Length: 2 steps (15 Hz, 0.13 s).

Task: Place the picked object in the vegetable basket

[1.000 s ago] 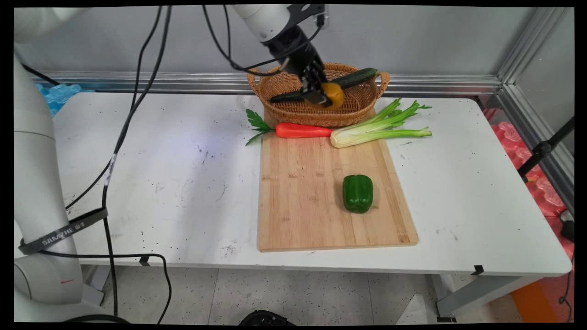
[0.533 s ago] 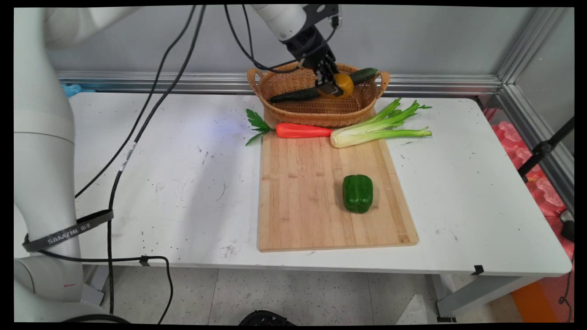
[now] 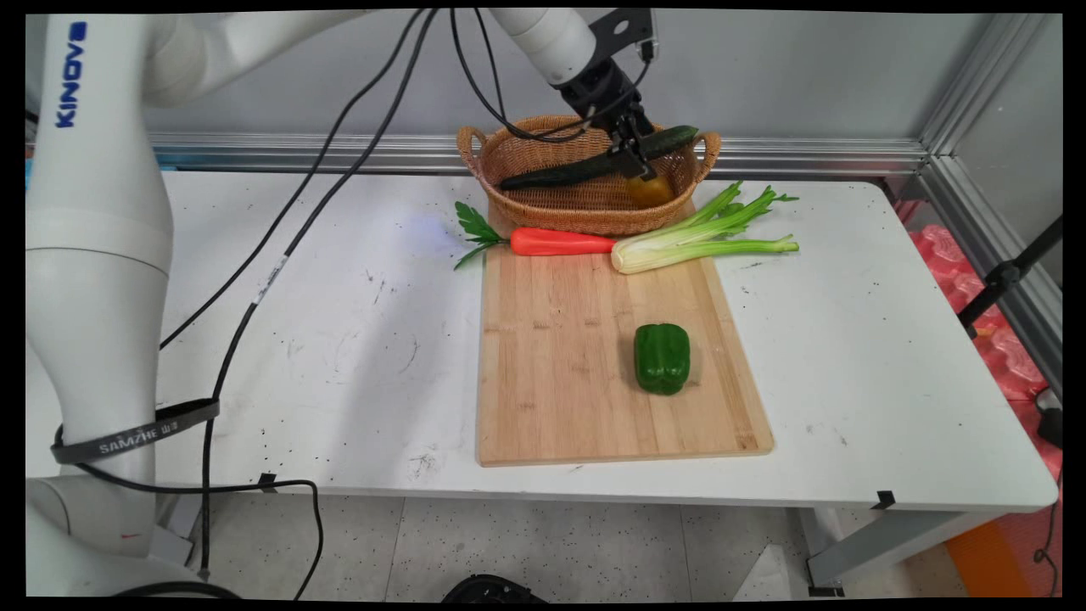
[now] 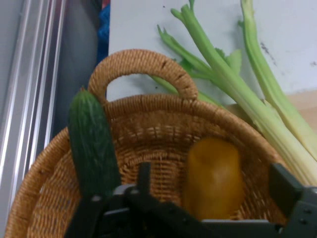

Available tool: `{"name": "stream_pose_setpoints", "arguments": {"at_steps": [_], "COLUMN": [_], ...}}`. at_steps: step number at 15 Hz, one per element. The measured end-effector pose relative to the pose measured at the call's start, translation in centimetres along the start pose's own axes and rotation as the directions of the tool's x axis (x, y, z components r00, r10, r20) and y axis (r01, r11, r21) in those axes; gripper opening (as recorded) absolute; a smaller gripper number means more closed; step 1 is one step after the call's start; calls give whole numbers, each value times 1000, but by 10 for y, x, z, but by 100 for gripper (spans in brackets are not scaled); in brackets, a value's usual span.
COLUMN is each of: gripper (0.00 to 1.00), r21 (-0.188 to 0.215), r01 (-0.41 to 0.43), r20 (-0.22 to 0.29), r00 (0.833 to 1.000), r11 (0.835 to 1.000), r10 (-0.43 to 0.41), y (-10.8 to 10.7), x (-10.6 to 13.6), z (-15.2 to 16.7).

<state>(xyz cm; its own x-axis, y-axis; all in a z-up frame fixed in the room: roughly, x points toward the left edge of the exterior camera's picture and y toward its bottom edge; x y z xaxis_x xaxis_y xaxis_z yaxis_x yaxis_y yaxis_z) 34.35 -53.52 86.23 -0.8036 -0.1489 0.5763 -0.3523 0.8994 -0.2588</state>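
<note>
My gripper [image 3: 634, 164] hangs over the right end of the wicker basket [image 3: 543, 199], its fingers open. Just below it, a yellow-orange vegetable [image 3: 650, 189] lies free on the basket's floor. In the hand view this vegetable [image 4: 214, 177] shows between the spread fingers of the gripper [image 4: 213, 174], which do not touch it. A dark green cucumber [image 3: 585, 168] lies slanted across the basket, one end resting on the rim by the right handle [image 4: 141, 69]. The cucumber [image 4: 91, 144] passes just behind the fingers.
In front of the basket a carrot [image 3: 560, 243] and a celery stalk [image 3: 704, 238] lie along the far end of a wooden cutting board [image 3: 560, 382]. A green bell pepper [image 3: 662, 358] sits on the board. Black cables hang from the arm at the left.
The gripper carried the yellow-orange vegetable to the right over the basket, then opened. The vegetable now lies on the basket floor.
</note>
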Motion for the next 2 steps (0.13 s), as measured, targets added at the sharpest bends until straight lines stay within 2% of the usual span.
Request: {"name": "stream_pose_setpoints", "arguments": {"at_steps": [2], "gripper": [100], "r21": [4], "r01": [2], "r20": [-7], "r00": [1000], "r11": [1000], "r10": [-2], "y": [-3], "x": [1], "z": [7]}}
